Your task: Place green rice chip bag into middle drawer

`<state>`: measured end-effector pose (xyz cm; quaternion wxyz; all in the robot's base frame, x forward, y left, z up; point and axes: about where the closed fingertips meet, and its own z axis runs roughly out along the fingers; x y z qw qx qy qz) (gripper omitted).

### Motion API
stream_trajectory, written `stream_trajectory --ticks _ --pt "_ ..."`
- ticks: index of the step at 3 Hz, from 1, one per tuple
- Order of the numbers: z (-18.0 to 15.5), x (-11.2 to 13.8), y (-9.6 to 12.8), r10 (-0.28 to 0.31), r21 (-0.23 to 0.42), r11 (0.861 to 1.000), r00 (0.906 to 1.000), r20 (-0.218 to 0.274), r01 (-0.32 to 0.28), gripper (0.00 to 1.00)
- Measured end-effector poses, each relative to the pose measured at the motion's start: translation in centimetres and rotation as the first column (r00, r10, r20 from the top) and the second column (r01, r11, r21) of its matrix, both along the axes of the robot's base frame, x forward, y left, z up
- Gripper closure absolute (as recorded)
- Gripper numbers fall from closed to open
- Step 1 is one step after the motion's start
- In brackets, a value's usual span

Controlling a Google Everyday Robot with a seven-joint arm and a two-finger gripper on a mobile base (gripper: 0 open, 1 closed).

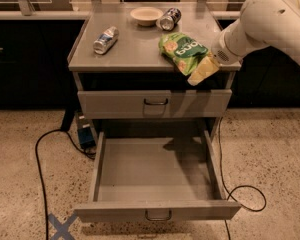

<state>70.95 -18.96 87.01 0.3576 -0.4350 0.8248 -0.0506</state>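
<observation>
The green rice chip bag (184,51) lies on the grey cabinet top (135,49) near its front right edge, partly overhanging it. The middle drawer (157,171) is pulled wide open below, and its flat tray holds nothing. My gripper (202,71) hangs from the white arm (260,24) at the right. Its yellowish tip sits at the front right corner of the top, right beside the bag's lower right end and about touching it.
A silver can (106,39) lies on the top's left side. A small bowl (146,15) and a second can (169,19) sit at the back. The shut top drawer (155,103) is above the open one. Cables (40,154) and a blue X mark (62,227) lie on the floor.
</observation>
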Motion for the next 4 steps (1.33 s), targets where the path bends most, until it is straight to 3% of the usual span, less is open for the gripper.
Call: stream_trajectory --ticks 1,2,4 --pt "-1.8 3.3 0.4 -0.015 0.047 0.999 0.9998 -0.011 0.015 0.00" --pt "-1.8 3.3 0.4 -0.015 0.047 0.999 0.9998 -0.011 0.015 0.00" --pt "-2.2 6.7 5.1 0.022 0.093 0.995 0.9997 -0.001 -0.022 0.00"
